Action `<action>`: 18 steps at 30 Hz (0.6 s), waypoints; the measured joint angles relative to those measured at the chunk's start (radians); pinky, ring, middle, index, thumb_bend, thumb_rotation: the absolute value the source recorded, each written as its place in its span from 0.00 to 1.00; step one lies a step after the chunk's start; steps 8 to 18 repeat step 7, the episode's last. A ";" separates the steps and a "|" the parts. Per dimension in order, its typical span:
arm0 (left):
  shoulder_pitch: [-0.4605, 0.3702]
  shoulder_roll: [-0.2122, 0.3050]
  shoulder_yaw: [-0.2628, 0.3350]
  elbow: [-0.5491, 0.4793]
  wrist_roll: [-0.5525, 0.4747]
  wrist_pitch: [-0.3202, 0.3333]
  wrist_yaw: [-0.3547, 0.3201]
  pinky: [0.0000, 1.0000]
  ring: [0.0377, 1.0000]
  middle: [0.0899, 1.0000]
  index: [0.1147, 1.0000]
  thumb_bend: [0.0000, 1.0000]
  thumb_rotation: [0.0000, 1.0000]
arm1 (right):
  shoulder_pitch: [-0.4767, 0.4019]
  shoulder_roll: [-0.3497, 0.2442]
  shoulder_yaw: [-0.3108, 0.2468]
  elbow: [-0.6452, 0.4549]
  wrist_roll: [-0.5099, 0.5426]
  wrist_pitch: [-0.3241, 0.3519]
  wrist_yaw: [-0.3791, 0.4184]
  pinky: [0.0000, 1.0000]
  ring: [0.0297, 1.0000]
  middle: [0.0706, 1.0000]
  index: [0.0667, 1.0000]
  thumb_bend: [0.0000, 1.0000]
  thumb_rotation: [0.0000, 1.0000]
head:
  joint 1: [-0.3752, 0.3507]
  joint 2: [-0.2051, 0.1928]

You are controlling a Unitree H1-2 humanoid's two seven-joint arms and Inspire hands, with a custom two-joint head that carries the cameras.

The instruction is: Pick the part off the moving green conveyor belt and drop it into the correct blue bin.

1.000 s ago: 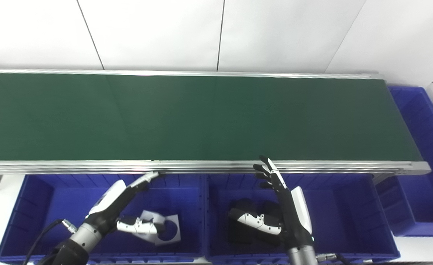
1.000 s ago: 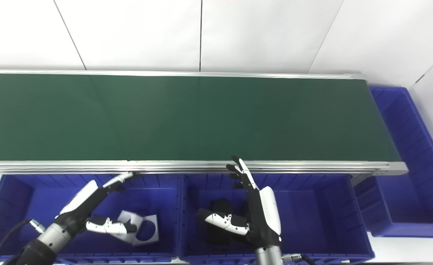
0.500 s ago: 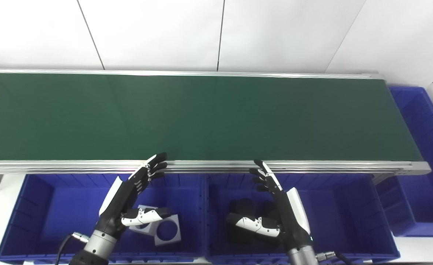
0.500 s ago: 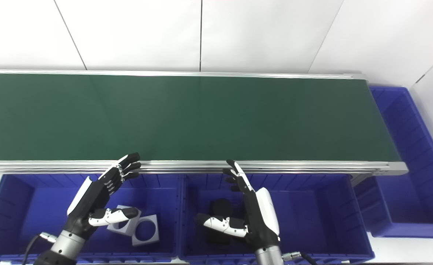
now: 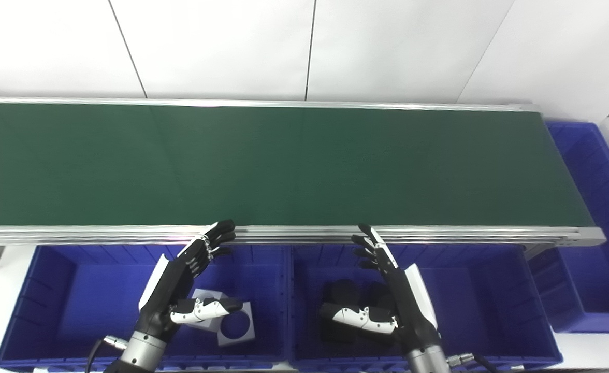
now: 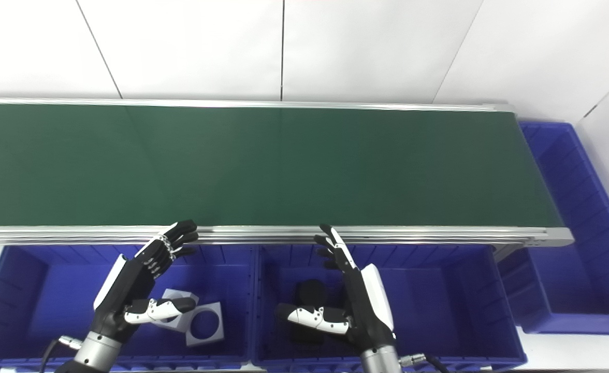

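Note:
The green conveyor belt [image 5: 284, 166] runs across the view and carries no part. My left hand [image 5: 180, 282] is open and empty, raised over the left blue bin [image 5: 66, 290], fingertips near the belt's front rail. White square parts with round holes [image 5: 234, 326] lie in that bin below it. My right hand [image 5: 392, 290] is open and empty over the middle blue bin [image 5: 491, 295], fingertips also near the rail. Black parts [image 5: 343, 295] lie in that bin beside its thumb.
A third blue bin [image 5: 594, 217] stands at the belt's right end. The belt's aluminium front rail [image 5: 439, 234] runs just above both front bins. A white panelled wall stands behind the belt.
My left hand shifted slightly up and right over the left bin and opened upright with its fingertips by the rail. My right hand barely moved.

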 measured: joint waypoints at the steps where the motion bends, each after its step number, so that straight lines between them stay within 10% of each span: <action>1: 0.001 0.000 0.002 0.000 0.008 0.000 0.001 0.77 0.83 0.85 0.82 0.88 0.35 | 0.001 0.000 -0.001 0.000 0.001 0.000 0.000 0.74 0.81 0.86 0.95 0.81 0.38 | -0.002 0.000; 18: 0.004 -0.002 0.006 0.000 0.011 0.000 0.002 0.75 0.82 0.84 0.80 0.88 0.33 | 0.001 0.000 -0.002 0.000 -0.011 0.000 0.000 0.75 0.81 0.85 0.95 0.81 0.38 | 0.000 -0.002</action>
